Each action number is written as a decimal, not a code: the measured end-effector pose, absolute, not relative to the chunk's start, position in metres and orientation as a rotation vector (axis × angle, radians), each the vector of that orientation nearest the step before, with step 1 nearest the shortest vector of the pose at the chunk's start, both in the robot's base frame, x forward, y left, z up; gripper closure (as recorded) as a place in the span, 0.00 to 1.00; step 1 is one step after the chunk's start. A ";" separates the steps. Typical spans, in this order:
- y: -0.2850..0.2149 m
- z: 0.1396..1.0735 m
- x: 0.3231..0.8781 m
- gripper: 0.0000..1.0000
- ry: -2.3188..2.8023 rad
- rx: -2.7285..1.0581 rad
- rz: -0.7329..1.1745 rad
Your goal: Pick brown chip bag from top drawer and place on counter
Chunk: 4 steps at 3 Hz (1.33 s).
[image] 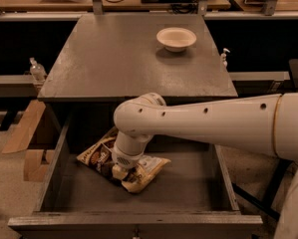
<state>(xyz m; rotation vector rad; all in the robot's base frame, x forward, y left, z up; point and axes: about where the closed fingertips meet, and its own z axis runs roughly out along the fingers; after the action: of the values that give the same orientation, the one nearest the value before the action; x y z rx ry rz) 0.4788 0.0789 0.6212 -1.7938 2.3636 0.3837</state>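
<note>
Found pincer [121, 170] down on brown chip bag [95, 156] inside top drawer [188, 185]; could not tell its grip. Feared slipping film, or snag under counter [113, 59] edge.

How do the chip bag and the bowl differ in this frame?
The brown chip bag lies crumpled in the open top drawer; the cream bowl stands upright on the counter. The bag is dark brown with tan edges, the bowl plain cream. The gripper is down on the bag; nothing touches the bowl.
</note>
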 end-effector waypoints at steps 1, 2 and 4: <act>0.079 0.621 0.479 1.00 2.364 -1.794 0.384; 0.079 0.622 0.479 1.00 2.364 -1.794 0.384; 0.052 0.671 0.471 1.00 2.306 -1.783 0.353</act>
<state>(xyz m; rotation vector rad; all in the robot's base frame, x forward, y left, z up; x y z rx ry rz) 0.4706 0.0520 0.6705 -1.7832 2.3058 0.3534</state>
